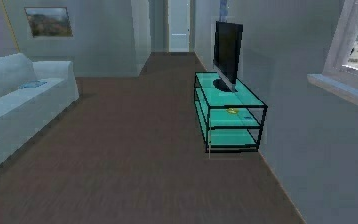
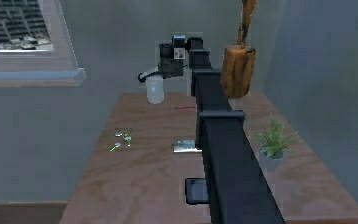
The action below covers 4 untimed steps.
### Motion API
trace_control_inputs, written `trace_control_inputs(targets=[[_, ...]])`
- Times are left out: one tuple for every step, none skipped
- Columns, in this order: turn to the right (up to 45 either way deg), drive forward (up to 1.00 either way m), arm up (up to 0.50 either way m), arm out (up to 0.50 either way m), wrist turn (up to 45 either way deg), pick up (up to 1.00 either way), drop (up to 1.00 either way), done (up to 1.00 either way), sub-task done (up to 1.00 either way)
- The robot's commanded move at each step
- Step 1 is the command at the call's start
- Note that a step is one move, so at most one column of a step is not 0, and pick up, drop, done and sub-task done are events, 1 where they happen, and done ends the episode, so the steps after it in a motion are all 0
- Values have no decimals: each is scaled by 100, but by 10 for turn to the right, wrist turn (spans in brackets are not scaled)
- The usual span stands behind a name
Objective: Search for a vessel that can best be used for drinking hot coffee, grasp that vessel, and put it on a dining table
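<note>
In the arm side view my arm (image 2: pixel 222 140) reaches out over a wooden table (image 2: pixel 137 185). The gripper (image 2: pixel 153 76) is at the table's far edge. A pale, cup-like vessel (image 2: pixel 156 92) is right at the fingers, and its lower part overlaps the table's far edge. I cannot tell whether the gripper holds it or whether it stands on the tabletop.
On the table lie a small green bunch (image 2: pixel 122 140), a grey flat thing (image 2: pixel 185 147), a dark slab (image 2: pixel 195 190), a brown vase (image 2: pixel 237 70) and a small plant (image 2: pixel 274 140). The forward view has a TV (image 1: pixel 226 55) on a teal stand (image 1: pixel 230 115), a sofa (image 1: pixel 22 95) and a hallway (image 1: pixel 172 30).
</note>
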Motion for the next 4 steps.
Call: trace_control_inputs(targets=[[0, 0, -4, 0, 0, 0, 0, 0, 0], [0, 0, 0, 0, 0, 100, 0, 0, 0], [0, 0, 4, 0, 0, 0, 0, 0, 0], [0, 0, 0, 0, -450, 0, 0, 0, 0]])
